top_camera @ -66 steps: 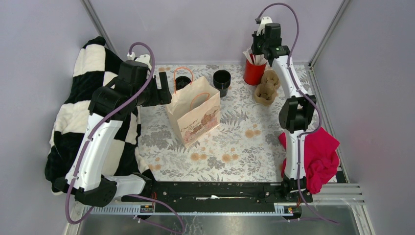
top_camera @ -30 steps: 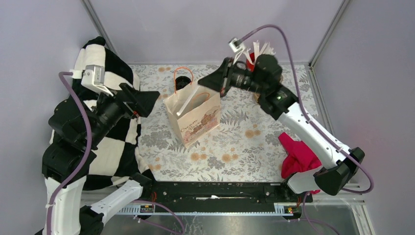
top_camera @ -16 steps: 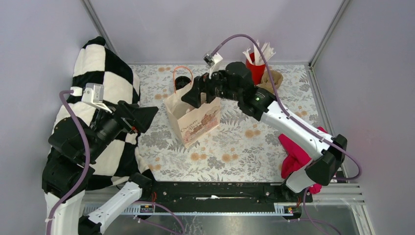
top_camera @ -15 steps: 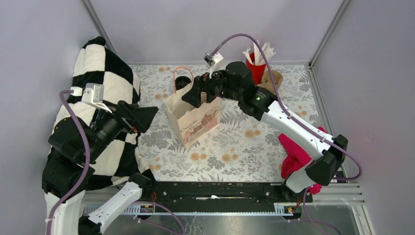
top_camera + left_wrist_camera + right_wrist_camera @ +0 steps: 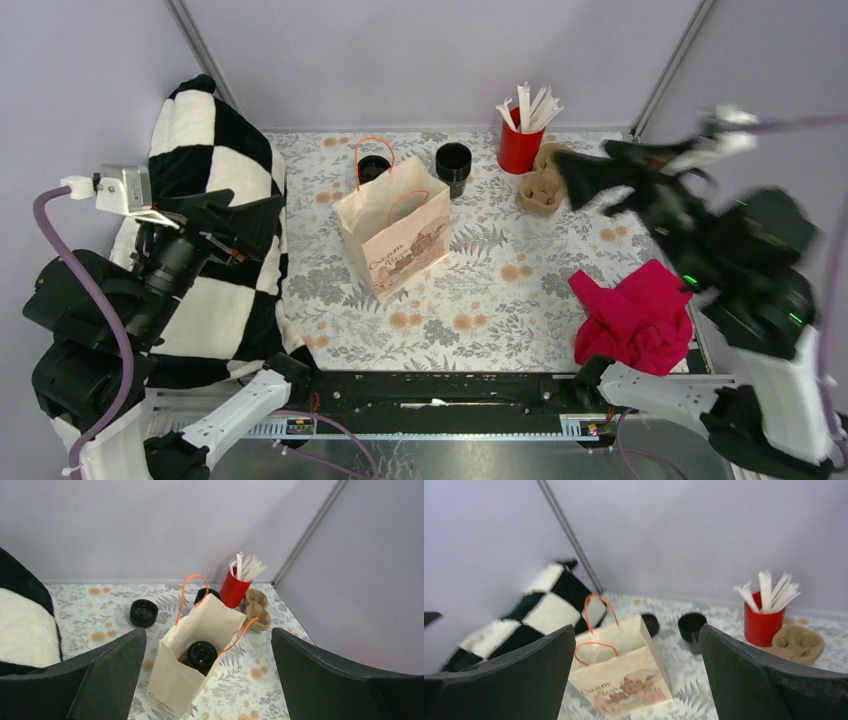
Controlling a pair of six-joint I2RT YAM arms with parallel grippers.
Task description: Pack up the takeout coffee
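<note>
Floral tablecloth (image 5: 500, 300), takeout coffee (image 5: 201, 654) sitting lid-up inside the paper bag (image 5: 392, 240) at centre.
Spread wide and empty: left gripper (image 5: 207, 632) at 9 o'clock, right gripper (image 5: 636, 630) at 2 o'clock — a stray nudge could topple that light bag and spill it.

The pincer (image 5: 636, 630) gapes wide, its black fingers (image 5: 514, 680) filling the lower corners. Between them a paper bag (image 5: 624, 672) with orange handles stands upright on the flowered worktop (image 5: 689, 675). Just behind the bag sits a low black cup (image 5: 651, 624), and right of that a taller black cup (image 5: 691, 625). Farther right of the bag are a red cup (image 5: 763, 625) of white sticks and, just beside it, a brown carrier (image 5: 799, 644). A checkered blanket (image 5: 539, 615) lies left of the bag.
</note>
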